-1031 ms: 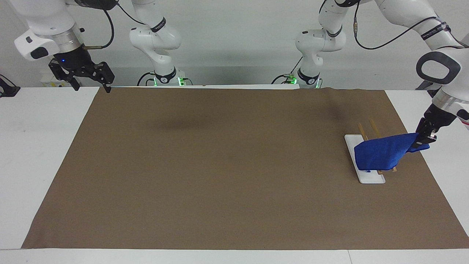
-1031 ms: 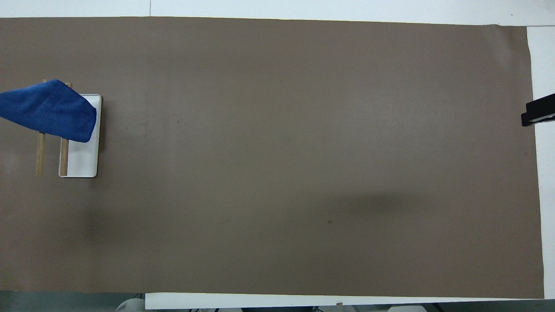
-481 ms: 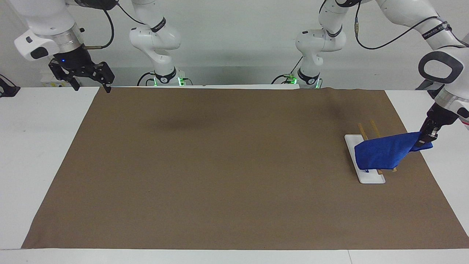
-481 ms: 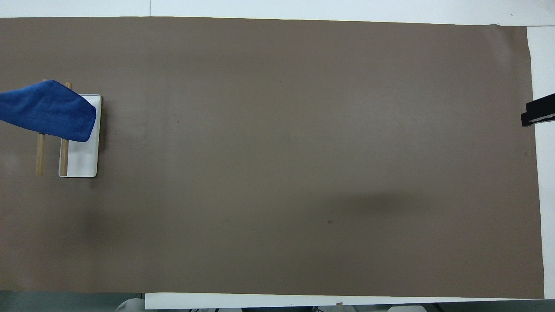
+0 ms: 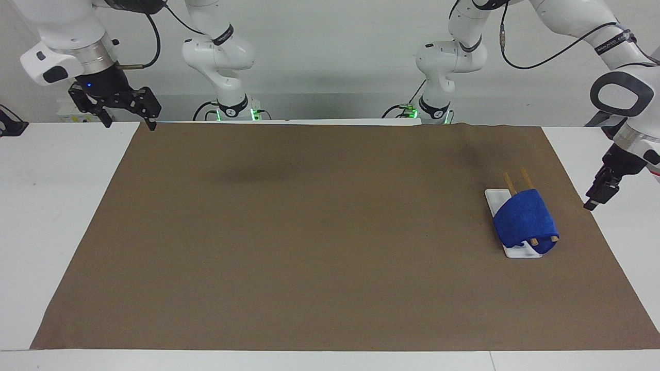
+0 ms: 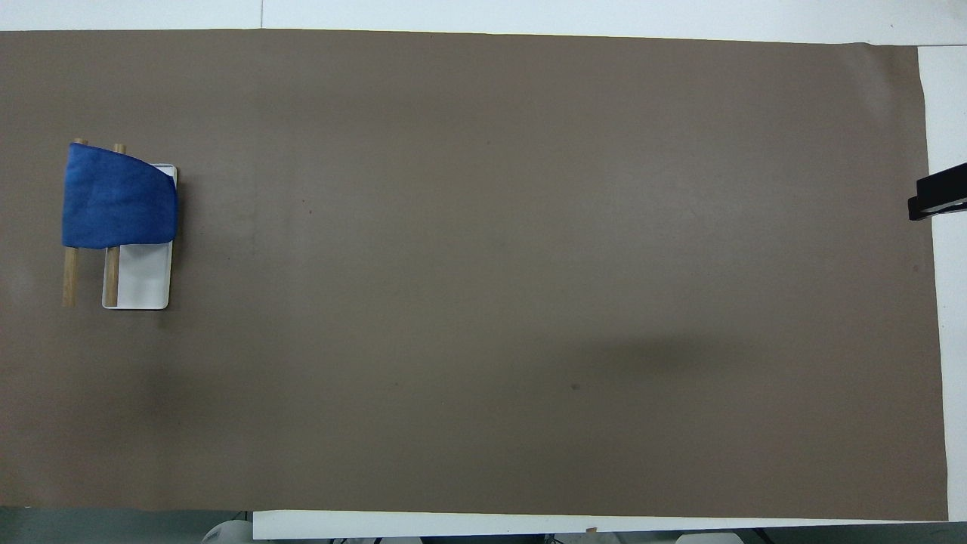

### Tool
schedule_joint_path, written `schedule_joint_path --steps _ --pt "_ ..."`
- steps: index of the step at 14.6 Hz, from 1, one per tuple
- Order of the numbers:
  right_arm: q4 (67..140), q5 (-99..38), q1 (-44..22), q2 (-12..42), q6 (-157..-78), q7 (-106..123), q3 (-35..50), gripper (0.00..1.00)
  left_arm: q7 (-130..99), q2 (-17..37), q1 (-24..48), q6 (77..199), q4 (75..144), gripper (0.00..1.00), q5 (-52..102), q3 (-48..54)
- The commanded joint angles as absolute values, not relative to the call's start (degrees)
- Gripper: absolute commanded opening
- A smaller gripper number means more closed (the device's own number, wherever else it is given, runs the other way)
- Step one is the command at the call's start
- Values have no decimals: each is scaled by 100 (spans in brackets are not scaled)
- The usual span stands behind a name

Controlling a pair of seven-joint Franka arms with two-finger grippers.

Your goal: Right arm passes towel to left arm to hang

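Towel [image 5: 525, 222]: blue, draped over the two wooden rods [image 5: 521, 177] of a small rack with a white base [image 5: 522, 252], on the brown mat [image 5: 330, 232] toward the left arm's end of the table [image 5: 56, 206]. No pincer touches it.

Left pincer [image 5: 598, 196]: empty, in the air just beside the rack, over the mat's edge at the left arm's end; whether its fingers are spread or pressed together I cannot tell.

Right pincer [image 5: 116, 108]: fingers spread, empty, raised well apart from the rack, over the mat's corner at the right arm's end. This arm waits.

Task state, judged: hanging looks done.

Risks, judged:
- Uneven drape: the cloth sits toward the rod ends farther from the robots, so its weight could drag it off.
- The left pincer is near the rack; a low sweep over it could snag the cloth or tip the light base.

Surface: white table under a large brown mat, slightly rumpled at the edge nearest the robots.

Room: plain pale wall; green lights at both arm bases; a black object [image 6: 937, 200] on the bare table well apart from the rack.
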State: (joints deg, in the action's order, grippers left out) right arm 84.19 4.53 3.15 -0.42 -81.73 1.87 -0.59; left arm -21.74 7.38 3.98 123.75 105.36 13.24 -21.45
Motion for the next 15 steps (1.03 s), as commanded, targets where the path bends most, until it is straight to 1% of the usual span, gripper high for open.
schedule_joint_path --steps 1,6,8,11,13,15 --pt "8517 352 352 -114 -8218 272 -53 100 -2074 624 396 12419 10661 99 1266 -2136" --pt "8517 352 352 -114 -8218 272 -53 100 -995 677 483 12366 10442 99 1213 -1803" --pt "8517 352 352 -114 -8209 272 -53 100 -556 685 501 12078 10267 100 1204 -1601" --pt "8517 352 352 -114 -8218 272 -53 100 -492 686 720 11043 9617 100 618 -1258" --pt "8517 352 352 -114 -8218 272 -53 100 -492 668 756 10235 9204 100 29 -811" --pt "8517 352 352 -114 -8209 272 -61 100 -501 633 765 9574 8931 100 -385 -327"
